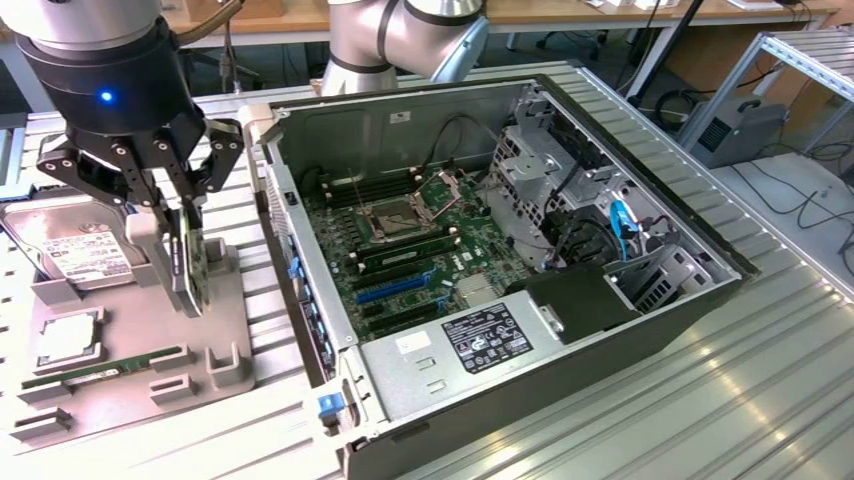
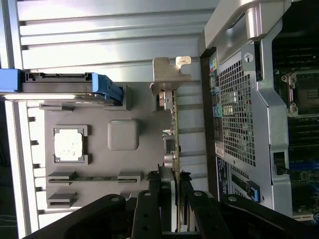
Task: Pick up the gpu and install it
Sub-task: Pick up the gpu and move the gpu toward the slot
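Right, the gpu (image 1: 198,285) (image 2: 171,144) stands on edge, upright, in the claw (image 1: 171,262) (image 2: 170,181), w/ fingers (image 2: 154,191) pressed to both flat faces, pinching it. Its silver bracket end shows in the wrist view, pointing away from the claw. The card is over the grey holder tray (image 1: 230,335) (image 2: 122,134), at the tray's side nearest the PC case (image 1: 641,320); can't tell if it's clear of the tray or touching it. Also on the tray: hard drive (image 1: 74,250) w/ white label, CPU (image 1: 67,340) (image 2: 68,145) and green memory stick (image 1: 107,368) (image 2: 92,178). The case lies open just beside the tray, to the exterior view's right, motherboard (image 1: 400,260) exposed. All of it sits on the slatted metal bench (image 1: 747,400).
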You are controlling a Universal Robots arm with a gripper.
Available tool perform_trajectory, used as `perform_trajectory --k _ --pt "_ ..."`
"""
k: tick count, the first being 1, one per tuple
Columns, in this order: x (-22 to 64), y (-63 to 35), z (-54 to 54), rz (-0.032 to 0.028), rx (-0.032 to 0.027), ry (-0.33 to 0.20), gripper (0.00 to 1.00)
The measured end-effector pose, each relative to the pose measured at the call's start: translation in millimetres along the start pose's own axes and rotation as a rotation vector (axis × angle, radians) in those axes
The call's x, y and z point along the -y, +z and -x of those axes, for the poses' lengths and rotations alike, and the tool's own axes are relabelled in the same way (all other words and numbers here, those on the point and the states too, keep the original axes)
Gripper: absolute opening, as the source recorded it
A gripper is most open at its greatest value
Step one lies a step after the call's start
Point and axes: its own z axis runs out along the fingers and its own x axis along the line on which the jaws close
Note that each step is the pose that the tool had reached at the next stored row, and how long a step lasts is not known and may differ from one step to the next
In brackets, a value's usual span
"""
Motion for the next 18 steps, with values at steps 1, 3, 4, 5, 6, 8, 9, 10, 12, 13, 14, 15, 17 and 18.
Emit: perform_trajectory --k 1,3,4,5,6,8,9,10,12,13,14,15,17,18 --pt "0.0 -0.3 0.0 0.0000 0.0001 0.000 0.27" --pt "0.0 -1.1 0.0 0.0000 0.0000 0.000 0.27" --pt "-0.1 -1.4 0.0 0.0001 0.0001 0.000 0.27" --pt "-0.1 -1.8 0.0 0.0001 0.0000 0.000 0.27" --pt "-0.1 -2.1 0.0 0.0001 0.0001 0.000 0.27" --pt "-0.1 -2.9 0.1 0.0000 0.0000 0.000 0.27" --pt "-0.1 -3.3 0.1 0.0000 0.0000 0.000 0.27" --pt "-0.2 -3.6 0.1 0.0000 0.0000 0.000 0.27" --pt "-0.2 -4.5 0.1 0.0001 0.0001 0.000 0.27" --pt "-0.2 -4.8 0.1 0.0001 0.0001 0.000 0.27" --pt "-0.2 -5.3 0.1 0.0000 0.0000 0.000 0.27" --pt "-0.2 -5.7 0.1 0.0000 0.0000 0.000 0.27" --pt "-0.3 -6.4 0.2 0.0000 0.0001 0.000 0.27" --pt "-0.3 -6.8 0.2 0.0000 0.0000 0.000 0.27"
